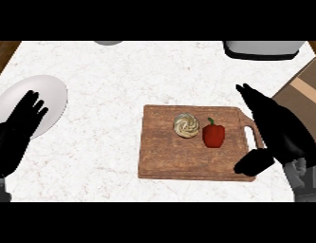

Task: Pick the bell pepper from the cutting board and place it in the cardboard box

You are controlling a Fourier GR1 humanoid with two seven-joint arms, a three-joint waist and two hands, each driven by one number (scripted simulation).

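Both hands come in from the lower edge of the head view. Low on the right, the right hand (281, 130) lies over the handle end of the cutting board (167, 161), its fingers stretched straight toward the far side of the counter and its thumb hanging down over the board's near right corner; it is open and holds nothing.

Just to the left of that hand, apart from it, the red bell pepper (213, 135) sits on the board with its green stem pointing away (nothing touches it). Immediately left of the pepper, on the same board, lies a pale, swirled round piece of food (186, 126), close beside the pepper; what it is cannot be told.

To the right of the right hand, and partly hidden behind it, is the brown cardboard box (314, 90) at the view's right edge, with a lighter strip running across it.

Low on the left, the left hand (16, 128) rests open with fingers straight and pointing up, overlapping the near edge of a white plate (48, 90). It is well apart from the board.

Beyond the right hand's fingertips, at the far edge of the white marbled counter (118, 80), sits a grey-and-black appliance (262, 49), only partly visible.
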